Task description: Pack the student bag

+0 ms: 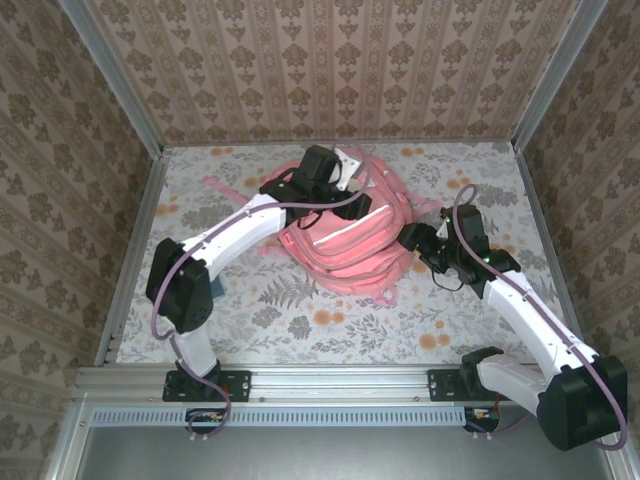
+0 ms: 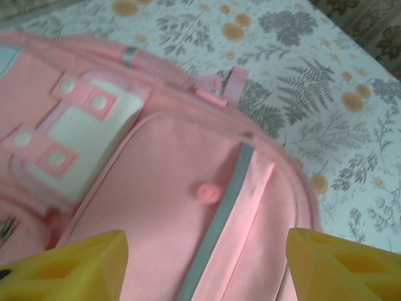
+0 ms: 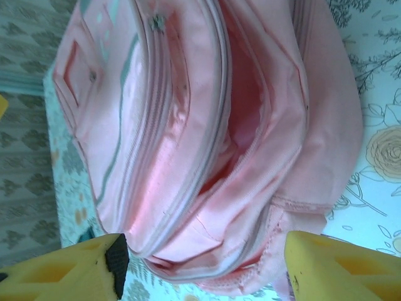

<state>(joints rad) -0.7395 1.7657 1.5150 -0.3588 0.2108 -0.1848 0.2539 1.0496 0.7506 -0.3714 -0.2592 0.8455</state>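
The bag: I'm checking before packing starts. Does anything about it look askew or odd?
The bag lies slumped on the table, its compartment gaping open, a strap trailing loose beside it. Nothing looks torn or spilled.

The left arm [image 1: 235,232] and the right arm [image 1: 530,320] have smooth white shells between bulky black joint housings, above black bases [image 1: 203,384]. A thin purple cable [image 1: 457,210] loops along each. The fingers [image 2: 69,266] are yellow with moulded hollows; one seems tipped by a black pad [image 3: 117,263].
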